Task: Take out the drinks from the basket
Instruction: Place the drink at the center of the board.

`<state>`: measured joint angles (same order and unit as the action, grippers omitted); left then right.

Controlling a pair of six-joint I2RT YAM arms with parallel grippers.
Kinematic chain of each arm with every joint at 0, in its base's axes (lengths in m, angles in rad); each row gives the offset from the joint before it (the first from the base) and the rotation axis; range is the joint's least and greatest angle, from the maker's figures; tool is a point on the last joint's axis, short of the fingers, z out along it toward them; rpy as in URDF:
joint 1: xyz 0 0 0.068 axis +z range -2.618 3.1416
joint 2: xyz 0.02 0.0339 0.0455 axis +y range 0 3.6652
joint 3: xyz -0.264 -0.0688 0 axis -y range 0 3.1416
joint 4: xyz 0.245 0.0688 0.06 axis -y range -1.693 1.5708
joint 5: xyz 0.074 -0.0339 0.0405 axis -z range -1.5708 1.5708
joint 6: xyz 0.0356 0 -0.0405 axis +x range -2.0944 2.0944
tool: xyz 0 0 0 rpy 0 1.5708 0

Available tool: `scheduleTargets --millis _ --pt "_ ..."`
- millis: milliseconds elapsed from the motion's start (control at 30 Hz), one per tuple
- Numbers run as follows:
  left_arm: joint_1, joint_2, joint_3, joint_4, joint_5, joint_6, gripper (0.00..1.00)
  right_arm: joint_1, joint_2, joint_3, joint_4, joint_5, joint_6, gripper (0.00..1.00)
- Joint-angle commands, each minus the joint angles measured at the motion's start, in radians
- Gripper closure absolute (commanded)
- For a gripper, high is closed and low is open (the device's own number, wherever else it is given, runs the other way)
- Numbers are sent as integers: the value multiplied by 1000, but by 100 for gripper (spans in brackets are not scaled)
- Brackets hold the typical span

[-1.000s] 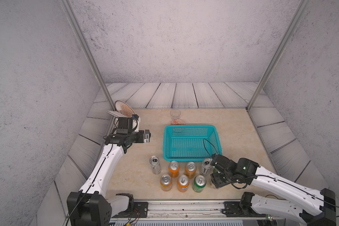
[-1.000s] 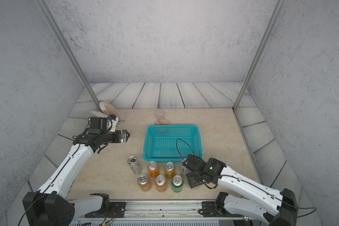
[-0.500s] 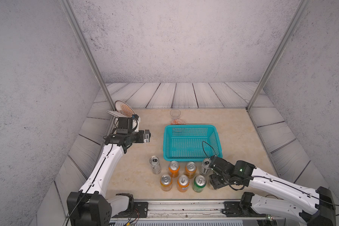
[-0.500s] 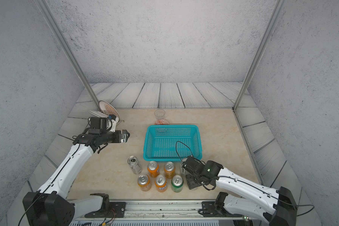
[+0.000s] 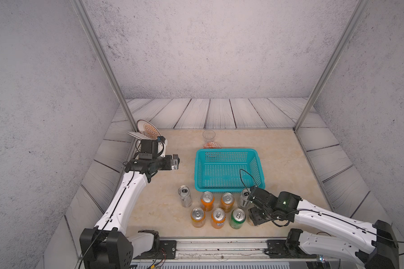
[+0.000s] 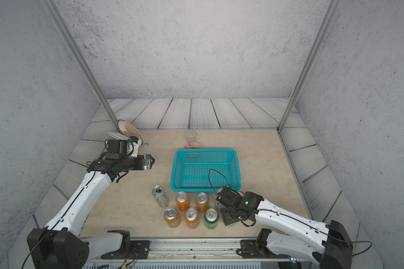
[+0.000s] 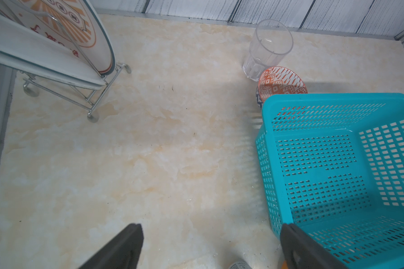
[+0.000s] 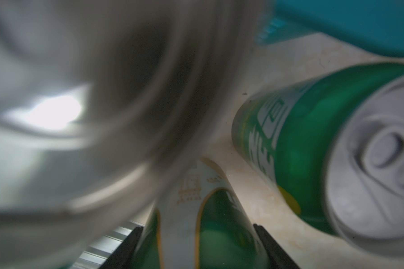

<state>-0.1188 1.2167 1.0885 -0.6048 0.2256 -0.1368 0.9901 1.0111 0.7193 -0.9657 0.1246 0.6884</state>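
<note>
**Right gripper holding a green can outside the emptied basket**

Right gripper point(image 5: 254, 217) is clamped on a held green can point(image 8: 217, 216). Its dark fingers point(image 8: 269, 244) press against opposite sides of the can body. It sits low at the right end of the group of cans, in front of the basket point(image 5: 226, 151) and outside it. I cannot tell whether the can's base rests on the table point(image 5: 278, 149). Left gripper point(image 5: 175, 162) is spread wide and carries nothing. It hovers over bare table to the left of the basket.

Progress: both top views and the left wrist view show nothing inside the basket. Seven cans stand upright just in front of its near wall:
- four orange cans point(image 5: 207, 200)
- one standing green can point(image 5: 237, 217)
- two silver-white cans point(image 5: 184, 196)

Counting the held one, eight are accounted for. Any can hidden under the right arm cannot be confirmed. In my judgement the removal is essentially complete, and what remains is setting down and letting go of this can.

Materials: the cans are smooth, glossy printed aluminium cylinders with dull silver tops and pull tabs. The held one has a white panel edged in gold. The basket is rigid teal plastic, rectangular, with walls that flare outward, a flat rim, and slots through its sides and floor. The table is a polished, beige, marble-look surface.
</note>
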Motion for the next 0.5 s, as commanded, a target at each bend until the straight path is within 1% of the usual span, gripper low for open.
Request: scheduleTargets --millis 0,333,467 --pt "10 3 4 -9 3 5 1 5 5 -7 20 20 17 44" --pt "11 1 5 -9 3 6 1 5 6 -10 13 12 19 40" --pt "11 0 4 -9 3 6 1 5 4 -5 7 10 18 37"
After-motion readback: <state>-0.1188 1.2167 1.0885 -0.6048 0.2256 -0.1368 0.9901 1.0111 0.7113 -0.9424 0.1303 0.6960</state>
